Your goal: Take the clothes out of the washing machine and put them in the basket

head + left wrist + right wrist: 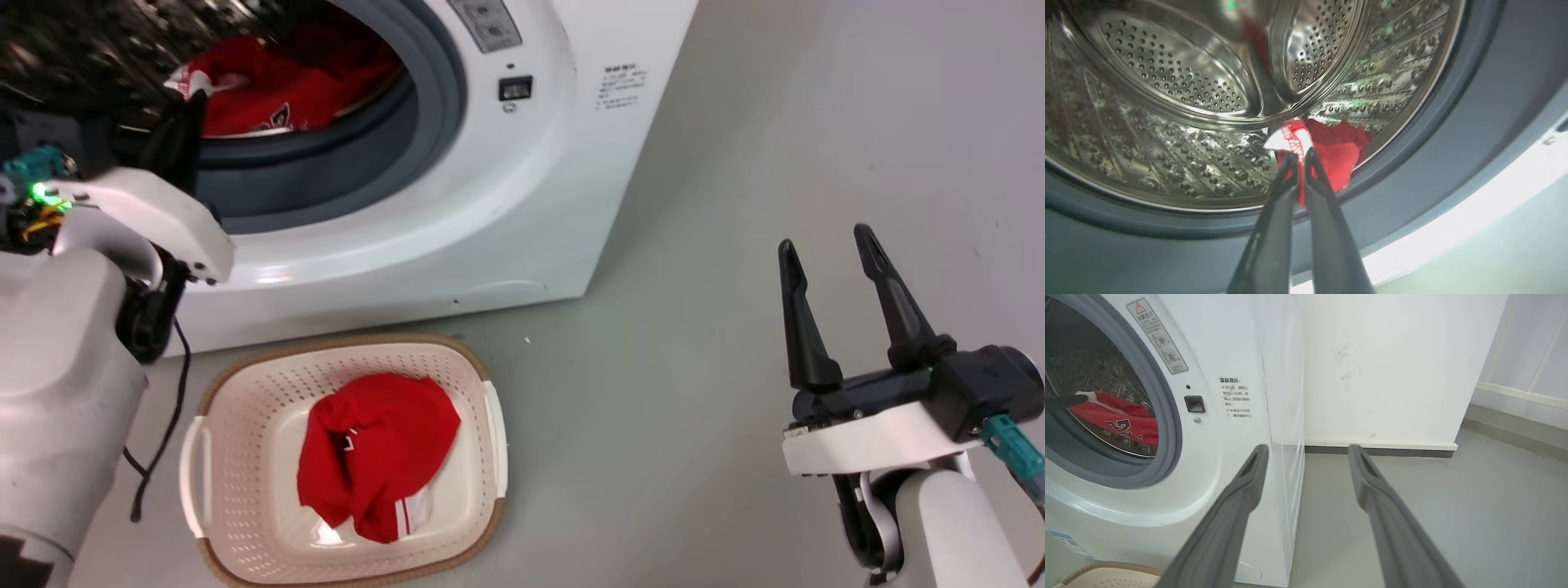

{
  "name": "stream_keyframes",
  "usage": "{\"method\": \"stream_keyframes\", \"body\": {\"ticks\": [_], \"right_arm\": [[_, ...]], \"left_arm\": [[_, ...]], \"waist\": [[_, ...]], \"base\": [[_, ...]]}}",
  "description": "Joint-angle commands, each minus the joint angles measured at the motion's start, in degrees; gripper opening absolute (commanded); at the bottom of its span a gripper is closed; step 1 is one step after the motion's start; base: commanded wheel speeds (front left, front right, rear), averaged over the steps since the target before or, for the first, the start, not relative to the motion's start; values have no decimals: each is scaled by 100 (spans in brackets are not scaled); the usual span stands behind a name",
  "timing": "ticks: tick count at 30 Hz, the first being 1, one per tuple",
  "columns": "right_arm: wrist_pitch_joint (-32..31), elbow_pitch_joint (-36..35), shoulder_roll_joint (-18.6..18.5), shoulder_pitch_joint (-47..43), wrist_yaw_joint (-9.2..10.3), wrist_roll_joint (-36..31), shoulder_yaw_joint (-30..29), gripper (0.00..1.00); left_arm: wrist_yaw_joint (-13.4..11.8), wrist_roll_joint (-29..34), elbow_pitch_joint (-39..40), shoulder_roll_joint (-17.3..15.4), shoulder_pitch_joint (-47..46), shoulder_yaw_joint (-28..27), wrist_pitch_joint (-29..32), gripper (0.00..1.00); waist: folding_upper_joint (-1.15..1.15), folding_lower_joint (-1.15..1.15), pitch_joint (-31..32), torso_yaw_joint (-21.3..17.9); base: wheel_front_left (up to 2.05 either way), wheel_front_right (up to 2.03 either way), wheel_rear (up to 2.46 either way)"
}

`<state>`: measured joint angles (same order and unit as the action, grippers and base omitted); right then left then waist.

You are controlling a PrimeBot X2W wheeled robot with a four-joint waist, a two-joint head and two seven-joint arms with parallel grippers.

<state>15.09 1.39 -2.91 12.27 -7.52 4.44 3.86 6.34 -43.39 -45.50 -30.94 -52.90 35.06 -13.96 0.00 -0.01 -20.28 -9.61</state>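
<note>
The left gripper [1301, 158] has its long dark fingers closed on the white-trimmed edge of a bright red fabric garment [1337, 157] lying at five o'clock in the steel drum [1167, 81] of the large white front-loading washing machine [531, 204]. So thin a hold could slip, I judge, or the cloth could catch on the grey rubber porthole rim [433, 106] and miss the cream-white perforated plastic basket [269, 392] at six o'clock below, where another red garment [375, 453] lies. The right gripper [826, 245] hangs at four o'clock, fingers spread and empty, and a white notice [1236, 397] at three o'clock of the porthole is headed 温馨提示, its finer print unreadable.
</note>
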Motion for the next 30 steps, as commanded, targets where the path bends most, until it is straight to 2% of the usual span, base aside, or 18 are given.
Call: {"method": "stream_keyframes", "body": {"ticks": [1, 4, 15, 25, 30], "right_arm": [[11, 31, 6, -114, 6, -51, -27, 100], [11, 65, 6, -187, 6, -88, -49, 100], [11, 168, 6, -445, 6, -110, -131, 100], [11, 177, 6, -588, 6, -73, -198, 100], [11, 164, 6, -665, 6, -101, -295, 100]], "left_arm": [[-86, 90, 167, -4, 178, -34, -76, 0], [-276, 236, 681, -33, 443, -232, -126, 0], [-989, 1173, 3654, -117, 2025, -1550, -124, 0], [-1395, 1582, 5659, -111, 3380, -2310, -125, 0], [-1519, 1653, 6320, -185, 3817, -2518, -125, 0]], "waist": [[0, 1, 292, 208], [0, 1, 477, 291], [0, 1, 1000, 475], [0, 1, 1244, 573], [0, 1, 1233, 638]], "base": [[0, 0, 0], [0, 0, 0], [0, 0, 0], [0, 0, 0], [0, 0, 0]]}}
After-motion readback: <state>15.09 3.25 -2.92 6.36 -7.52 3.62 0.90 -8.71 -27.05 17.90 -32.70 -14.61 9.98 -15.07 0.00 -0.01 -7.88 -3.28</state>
